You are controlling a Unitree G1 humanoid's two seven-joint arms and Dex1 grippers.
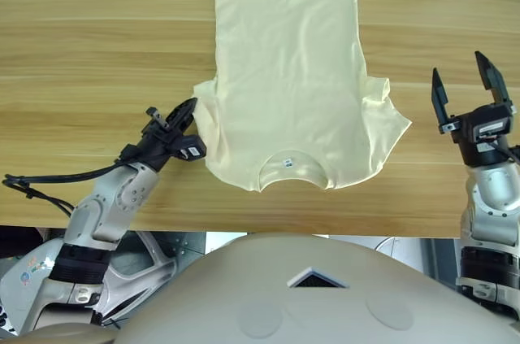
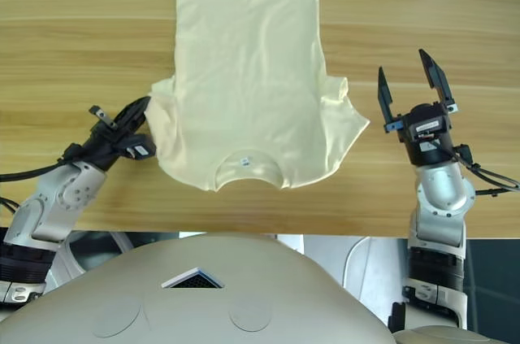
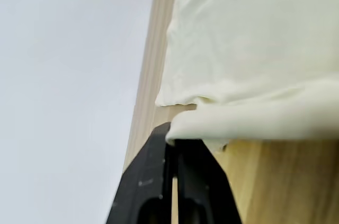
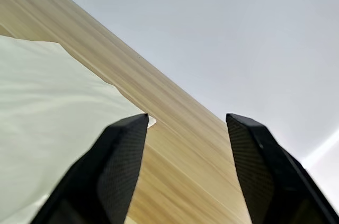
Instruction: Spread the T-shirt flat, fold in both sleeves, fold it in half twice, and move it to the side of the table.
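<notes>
A pale yellow T-shirt (image 1: 288, 84) lies on the wooden table (image 1: 81, 51), collar toward me and hem at the far side. Its body is narrow, with the sides partly turned in. My left gripper (image 1: 192, 108) is low on the table at the shirt's left sleeve, shut on a fold of the sleeve fabric (image 3: 249, 121). The right sleeve (image 1: 388, 116) lies loose and rumpled, spread outward. My right gripper (image 1: 457, 63) is raised to the right of that sleeve, apart from the cloth, its fingers (image 4: 114, 160) wide open with nothing between them.
The table's front edge (image 1: 244, 234) runs just below the collar. Bare wood stretches to the left, right and far side of the shirt. A black cable (image 1: 49, 177) trails from the left arm.
</notes>
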